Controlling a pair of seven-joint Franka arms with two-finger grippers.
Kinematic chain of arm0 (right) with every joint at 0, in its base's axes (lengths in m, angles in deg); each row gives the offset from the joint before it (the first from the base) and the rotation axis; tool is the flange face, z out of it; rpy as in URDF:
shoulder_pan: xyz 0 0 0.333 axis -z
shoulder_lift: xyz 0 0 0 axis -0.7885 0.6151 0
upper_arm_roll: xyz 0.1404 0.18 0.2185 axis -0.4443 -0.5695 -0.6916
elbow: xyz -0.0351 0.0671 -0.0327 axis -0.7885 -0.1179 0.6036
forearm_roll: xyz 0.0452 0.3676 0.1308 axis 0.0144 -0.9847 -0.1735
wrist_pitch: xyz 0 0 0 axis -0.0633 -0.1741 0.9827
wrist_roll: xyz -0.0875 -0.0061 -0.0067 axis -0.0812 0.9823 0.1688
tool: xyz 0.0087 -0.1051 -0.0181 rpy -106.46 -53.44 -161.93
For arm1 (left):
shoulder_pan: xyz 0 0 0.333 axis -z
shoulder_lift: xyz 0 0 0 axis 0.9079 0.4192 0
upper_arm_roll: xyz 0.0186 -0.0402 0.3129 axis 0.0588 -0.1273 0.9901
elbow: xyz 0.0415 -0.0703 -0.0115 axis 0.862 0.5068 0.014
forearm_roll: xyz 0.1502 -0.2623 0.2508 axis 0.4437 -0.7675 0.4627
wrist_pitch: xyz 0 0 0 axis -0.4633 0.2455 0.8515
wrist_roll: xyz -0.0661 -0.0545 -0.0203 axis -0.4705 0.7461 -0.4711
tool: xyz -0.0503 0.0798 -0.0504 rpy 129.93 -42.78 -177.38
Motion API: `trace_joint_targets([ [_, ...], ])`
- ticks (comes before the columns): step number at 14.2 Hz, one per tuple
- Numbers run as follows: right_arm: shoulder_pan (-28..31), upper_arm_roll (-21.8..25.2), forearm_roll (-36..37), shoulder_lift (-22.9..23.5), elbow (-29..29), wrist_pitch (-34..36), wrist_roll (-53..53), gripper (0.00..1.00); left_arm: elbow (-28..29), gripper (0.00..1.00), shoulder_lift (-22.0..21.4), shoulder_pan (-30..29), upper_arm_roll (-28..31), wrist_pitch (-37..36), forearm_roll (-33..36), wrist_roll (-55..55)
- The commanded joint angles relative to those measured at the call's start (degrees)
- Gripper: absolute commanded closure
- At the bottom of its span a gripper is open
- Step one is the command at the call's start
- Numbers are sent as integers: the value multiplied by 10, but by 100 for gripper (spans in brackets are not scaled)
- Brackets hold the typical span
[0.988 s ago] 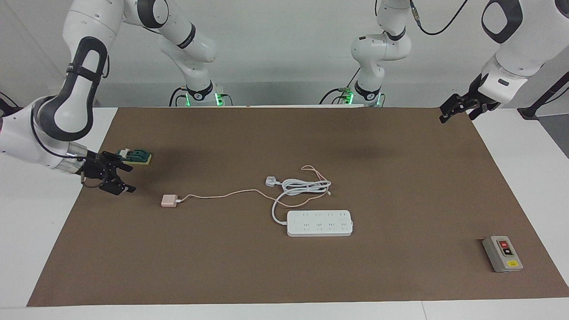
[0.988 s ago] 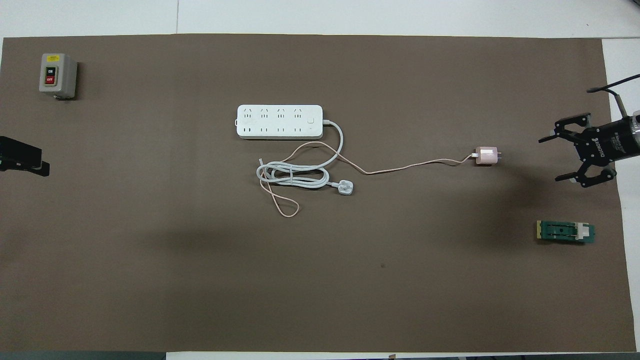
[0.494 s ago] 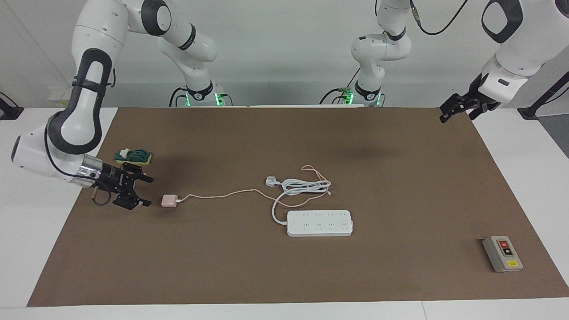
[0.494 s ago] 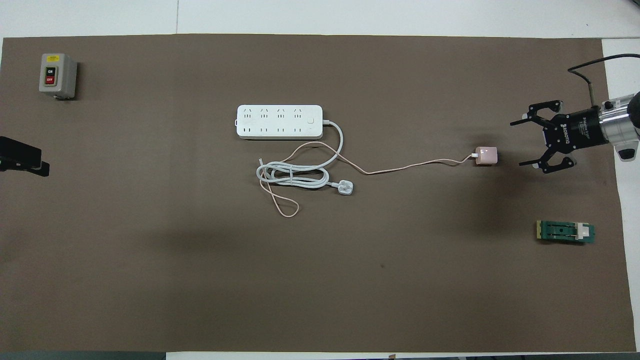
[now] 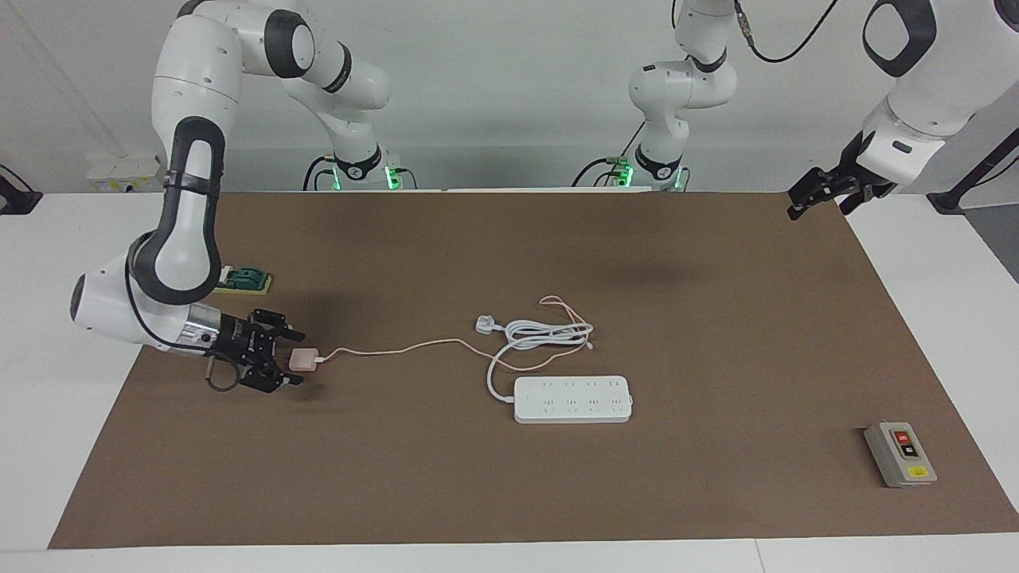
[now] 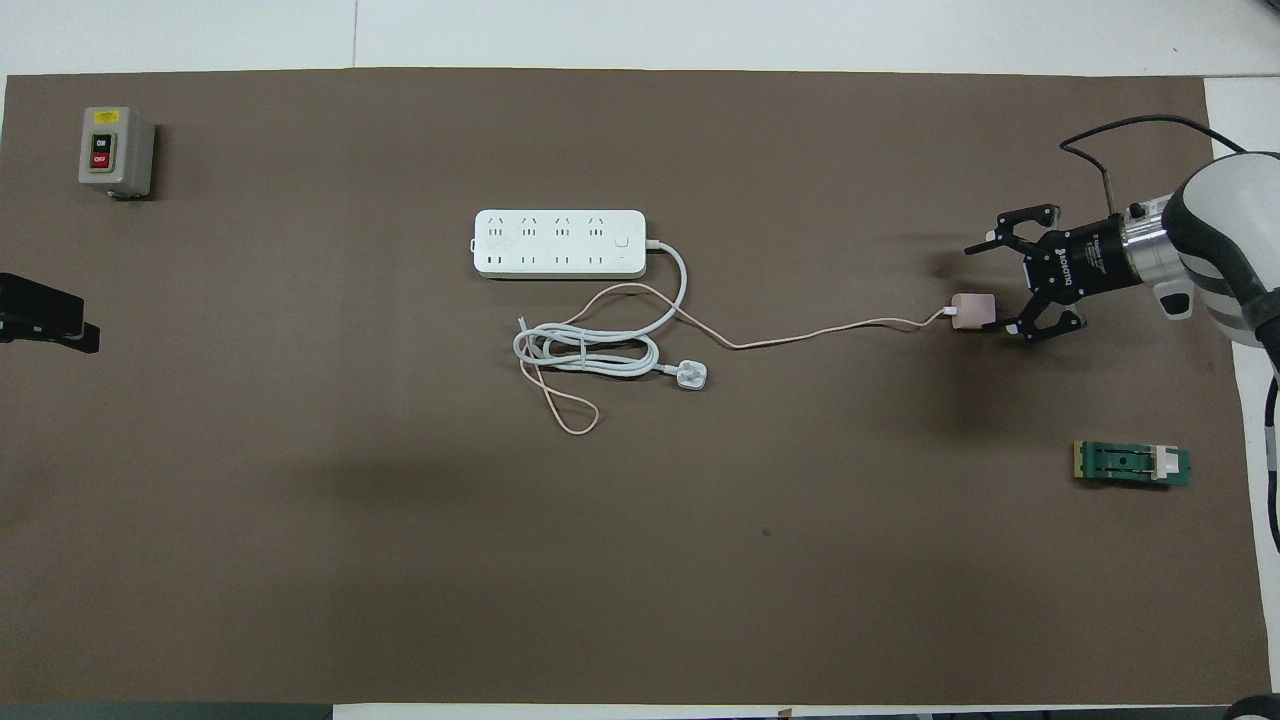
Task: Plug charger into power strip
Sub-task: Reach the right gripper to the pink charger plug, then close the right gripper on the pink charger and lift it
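The pale pink charger lies on the brown mat toward the right arm's end of the table. Its thin pink cable trails to the middle. My right gripper is low at the mat and open, fingertips on either side of the charger's end; I cannot tell whether they touch it. The white power strip lies flat in the middle, sockets up. My left gripper waits over the mat's edge at the left arm's end, holding nothing.
The strip's coiled white cord and three-pin plug lie nearer to the robots than the strip. A grey button box sits at the left arm's end. A green block lies near the right arm.
My right gripper has swept in from the mat's edge toward the charger and dropped low, its open fingers now around the charger's end. The charger and left arm have not moved.
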Motion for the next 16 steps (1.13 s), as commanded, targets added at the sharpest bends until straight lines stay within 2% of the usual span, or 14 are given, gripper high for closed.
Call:
trace_joint_targets([
  [1,4,-1,-12,0,9,-16,-5,0,14,0,-14,-5,-2,7,-6,-5],
  [4,3,-1,-13,0,34,-40,16,0,13,0,-14,-5,-2,8,-6,-5],
  [11,8,-1,-13,4,43,-48,35,0,13,0,-14,-5,-2,8,-6,-5],
  [13,10,-2,-13,11,43,-54,43,5,13,0,-14,-5,-2,8,-6,-5],
  [15,9,-2,-13,11,43,-53,42,32,13,0,-14,-5,-2,8,-6,-5],
  [16,8,-2,-13,12,43,-54,43,53,14,0,-14,-5,-2,7,-6,-5],
])
